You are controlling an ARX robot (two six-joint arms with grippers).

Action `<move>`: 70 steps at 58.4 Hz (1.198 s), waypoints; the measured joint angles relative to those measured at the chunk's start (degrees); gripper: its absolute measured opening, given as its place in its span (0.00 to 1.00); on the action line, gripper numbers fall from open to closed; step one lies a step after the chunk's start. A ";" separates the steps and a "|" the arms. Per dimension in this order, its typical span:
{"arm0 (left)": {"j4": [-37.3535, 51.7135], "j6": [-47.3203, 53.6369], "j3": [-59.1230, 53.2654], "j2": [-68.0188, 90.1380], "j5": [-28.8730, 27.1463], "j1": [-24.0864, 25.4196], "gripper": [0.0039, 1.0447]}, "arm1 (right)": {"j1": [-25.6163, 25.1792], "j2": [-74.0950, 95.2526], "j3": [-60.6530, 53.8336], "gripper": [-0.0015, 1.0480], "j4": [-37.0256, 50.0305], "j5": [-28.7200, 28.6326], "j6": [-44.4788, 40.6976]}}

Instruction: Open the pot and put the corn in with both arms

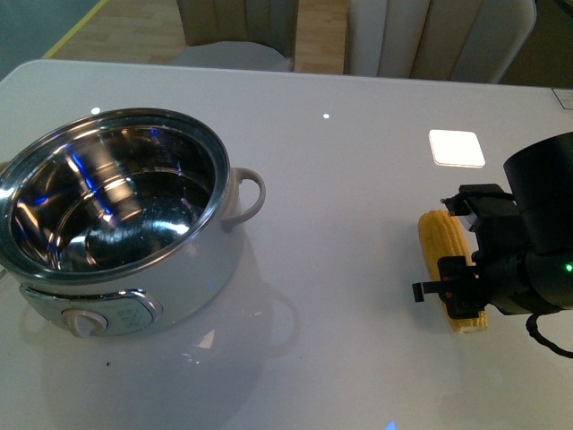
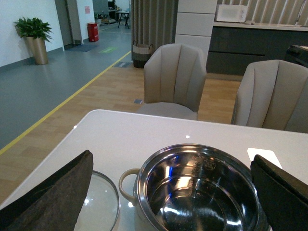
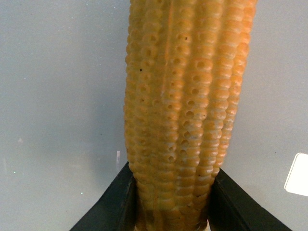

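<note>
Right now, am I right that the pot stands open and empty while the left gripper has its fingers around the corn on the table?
Not quite: it is the right gripper whose fingers are around the corn on the table, as the right wrist view shows. The pot does stand open and empty.

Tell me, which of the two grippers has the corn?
The right gripper: its fingers grip the corn. The left gripper hangs open by the pot.
</note>
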 joint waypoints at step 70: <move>0.00 0.00 0.00 0.00 0.00 0.00 0.94 | 21.92 -14.23 25.03 0.14 -18.08 -18.32 26.32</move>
